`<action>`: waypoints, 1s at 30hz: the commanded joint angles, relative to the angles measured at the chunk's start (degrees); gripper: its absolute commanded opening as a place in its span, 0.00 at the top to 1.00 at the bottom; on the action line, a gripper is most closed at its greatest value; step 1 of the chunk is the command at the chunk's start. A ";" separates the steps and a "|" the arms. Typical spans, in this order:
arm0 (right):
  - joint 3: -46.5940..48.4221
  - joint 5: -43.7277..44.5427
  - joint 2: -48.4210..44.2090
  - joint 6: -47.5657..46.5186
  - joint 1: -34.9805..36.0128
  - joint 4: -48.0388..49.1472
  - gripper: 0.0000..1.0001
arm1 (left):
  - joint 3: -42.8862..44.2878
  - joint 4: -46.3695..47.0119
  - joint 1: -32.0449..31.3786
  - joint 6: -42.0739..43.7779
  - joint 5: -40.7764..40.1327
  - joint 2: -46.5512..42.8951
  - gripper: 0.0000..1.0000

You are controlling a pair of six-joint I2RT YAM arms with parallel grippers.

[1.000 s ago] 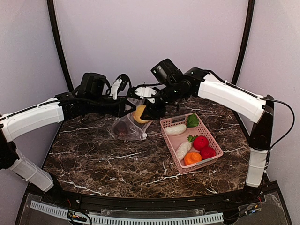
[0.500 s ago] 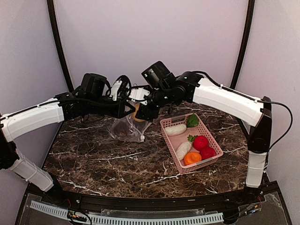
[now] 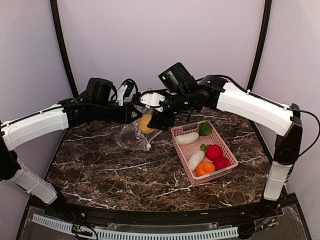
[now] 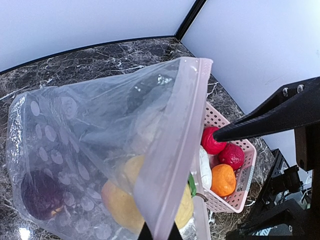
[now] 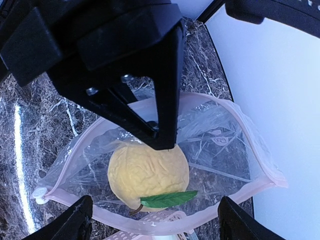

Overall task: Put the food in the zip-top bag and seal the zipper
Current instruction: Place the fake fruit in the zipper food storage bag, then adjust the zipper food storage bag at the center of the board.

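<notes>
Right wrist view: right end effector point(image 5: 156, 210), spread and empty, hangs over the zip-top bag point(image 5: 215, 135), pinched by the left end effector point(image 5: 157, 137); the remaining food point(image 3: 214, 152) lies right and nearer.

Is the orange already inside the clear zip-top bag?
No, the orange lies in the pink basket, apart from the zip-top bag.
</notes>
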 commanded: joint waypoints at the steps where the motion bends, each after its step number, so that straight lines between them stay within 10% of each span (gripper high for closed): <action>1: -1.96 3.20 -1.55 1.80 -0.99 2.38 0.19 | -0.74 0.57 0.55 -0.74 -0.66 -0.18 0.99; 26: 0.79 -12.40 4.22 11.85 -8.80 -1.20 0.54 | -0.96 0.81 0.74 -0.56 -0.74 -0.27 0.99; 30: 1.00 -14.87 4.94 13.07 -9.71 -1.87 0.88 | -1.16 1.31 0.82 -0.56 -0.27 -0.23 0.99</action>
